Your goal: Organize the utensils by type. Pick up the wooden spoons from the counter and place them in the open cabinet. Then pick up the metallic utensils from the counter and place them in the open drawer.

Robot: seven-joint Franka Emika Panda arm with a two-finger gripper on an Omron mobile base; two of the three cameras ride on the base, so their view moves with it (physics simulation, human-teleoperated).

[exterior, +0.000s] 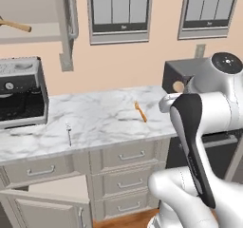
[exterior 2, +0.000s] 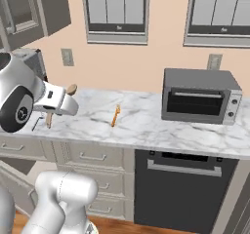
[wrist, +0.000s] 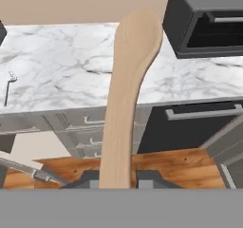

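My gripper (wrist: 118,177) is shut on the handle of a large light-brown wooden spoon (wrist: 128,89), whose round bowl points away over the counter (wrist: 57,56). The spoon's bowl (exterior 2: 72,88) shows above the white hand, just in front of the counter edge. A second wooden spoon (exterior: 14,25) lies on the shelf of the open cabinet (exterior: 69,27) at upper left. On the counter lie a thin silver utensil (exterior: 69,133) and an orange fork (exterior: 140,111). The open drawer (exterior: 47,198) is at lower left.
A black coffee machine (exterior: 19,94) stands at the counter's left end. A grey toaster oven (exterior 2: 200,96) sits on the right, above a dark dishwasher front (exterior 2: 185,189). Closed drawer fronts (exterior: 126,175) run under the counter.
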